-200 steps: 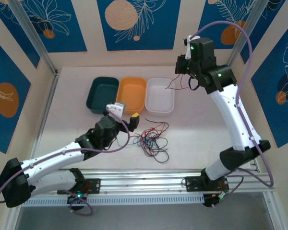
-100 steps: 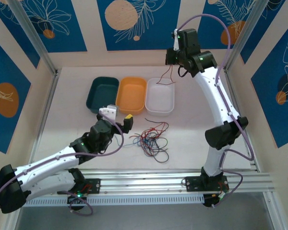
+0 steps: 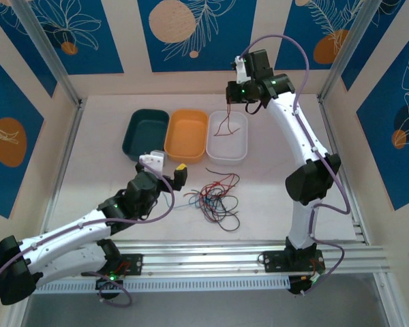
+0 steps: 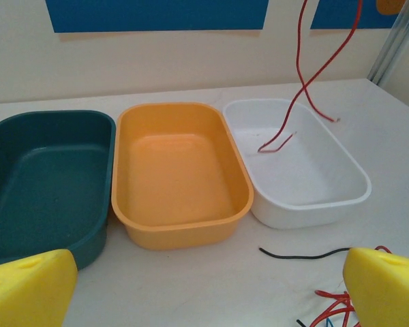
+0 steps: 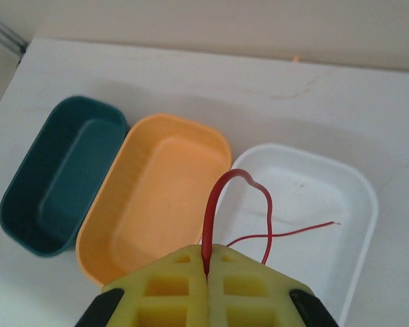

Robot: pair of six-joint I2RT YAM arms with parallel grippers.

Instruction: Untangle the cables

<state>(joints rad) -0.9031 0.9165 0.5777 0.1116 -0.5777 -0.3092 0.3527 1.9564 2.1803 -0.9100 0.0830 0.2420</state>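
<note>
- While the left gripper [image 4: 204, 289] hangs well above the table [image 3: 273, 197], its yellow fingers stand wide apart, holding nothing.
- Just right of it, the cables [image 3: 215, 199] lie on the table in a loose knot of red, black and blue strands, in front of the orange tray [image 3: 186, 136].
- Further back, one red cable [image 4: 303, 68] dangles over the white tray [image 3: 226, 161].
- Above that, the right gripper [image 5: 206, 262] is pinched tight on the red cable's upper loop.
- These wires look light, limp and a bit springy, and they probably snag each other, so I'd take a free end or outer loop, not the middle.
</note>
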